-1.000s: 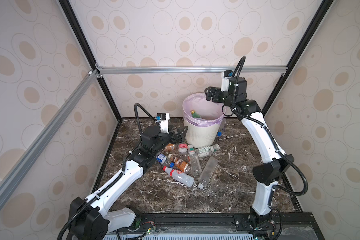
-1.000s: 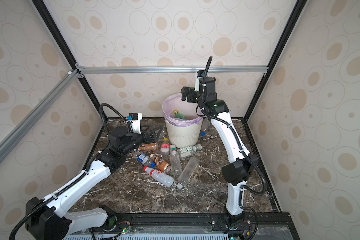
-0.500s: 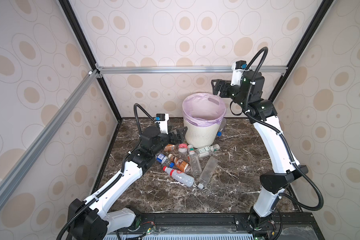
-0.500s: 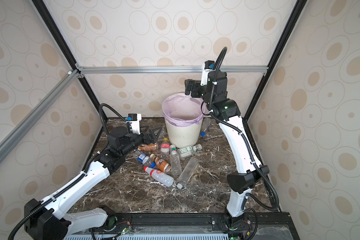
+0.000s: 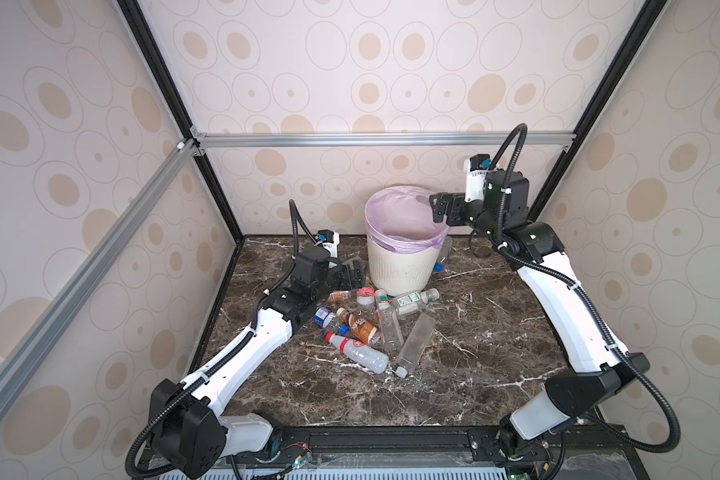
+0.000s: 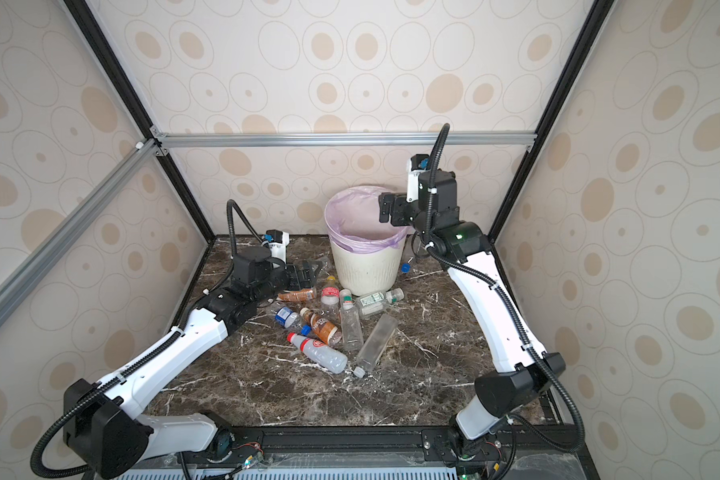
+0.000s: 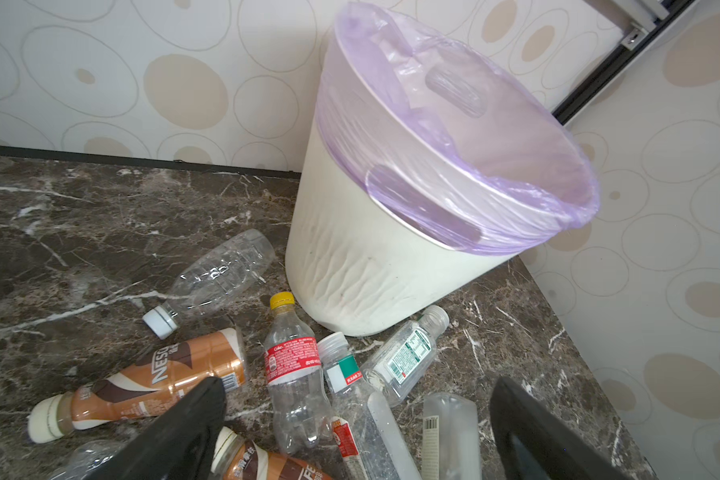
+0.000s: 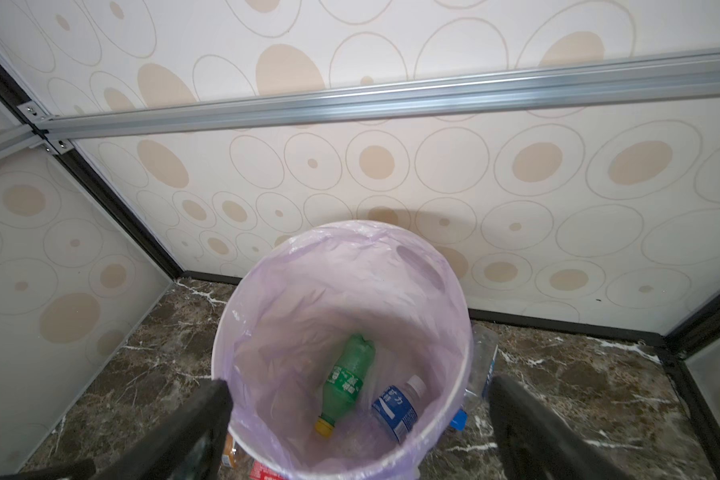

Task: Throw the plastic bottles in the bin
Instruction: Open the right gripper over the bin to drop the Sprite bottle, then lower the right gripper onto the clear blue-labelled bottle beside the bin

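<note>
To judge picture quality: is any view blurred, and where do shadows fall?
Left wrist view: sharp, label on the brown bottle readable. Right wrist view: the bin slightly soft, faint shadow on the wall behind it. Both top views: even light, no harsh glare.

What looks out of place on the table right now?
One clear bottle sits apart from the pile, beside the bin on its right near the back wall, partly hidden behind it in both top views, so easy to miss. The bin stands upright; nothing looks spilled.
</note>
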Robot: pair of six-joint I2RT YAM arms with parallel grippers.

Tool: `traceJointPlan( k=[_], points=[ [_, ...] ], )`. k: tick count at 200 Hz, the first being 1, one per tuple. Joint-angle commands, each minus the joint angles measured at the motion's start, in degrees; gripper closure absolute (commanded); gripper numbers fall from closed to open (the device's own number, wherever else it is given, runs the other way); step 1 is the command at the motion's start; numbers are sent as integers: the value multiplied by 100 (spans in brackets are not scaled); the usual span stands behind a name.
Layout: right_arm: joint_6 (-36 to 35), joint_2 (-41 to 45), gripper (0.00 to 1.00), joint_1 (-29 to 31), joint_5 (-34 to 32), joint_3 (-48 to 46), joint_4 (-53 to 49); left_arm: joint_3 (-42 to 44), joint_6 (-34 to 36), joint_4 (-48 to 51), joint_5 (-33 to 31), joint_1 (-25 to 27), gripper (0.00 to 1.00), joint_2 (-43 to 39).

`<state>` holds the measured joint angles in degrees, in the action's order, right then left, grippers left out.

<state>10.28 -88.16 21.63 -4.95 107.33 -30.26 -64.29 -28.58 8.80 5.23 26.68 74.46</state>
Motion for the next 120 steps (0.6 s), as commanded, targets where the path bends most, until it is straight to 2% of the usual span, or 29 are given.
traceJointPlan(
  k=[1, 31, 64, 98, 120],
  points=[
    [19, 429, 1, -215, -29, -635, 107, -286, 19, 378, 104, -360, 1, 163],
    [358, 949, 1, -528, 171, -1663, 228, -287, -80, 561, 597, -868, 1, 495],
    [714, 1222, 1, -1122, 385, -2615, 336, -118, -19, 423, 776, -930, 1, 613],
    [1118, 1056, 0, -1603, 722, -3349, 703, 50, -237, 9, 1199, -934, 1, 721],
    [1212, 700, 0, -1757, 862, -3506, 921, 349, -426, -718, 1724, -927, 1, 582]
  ],
)
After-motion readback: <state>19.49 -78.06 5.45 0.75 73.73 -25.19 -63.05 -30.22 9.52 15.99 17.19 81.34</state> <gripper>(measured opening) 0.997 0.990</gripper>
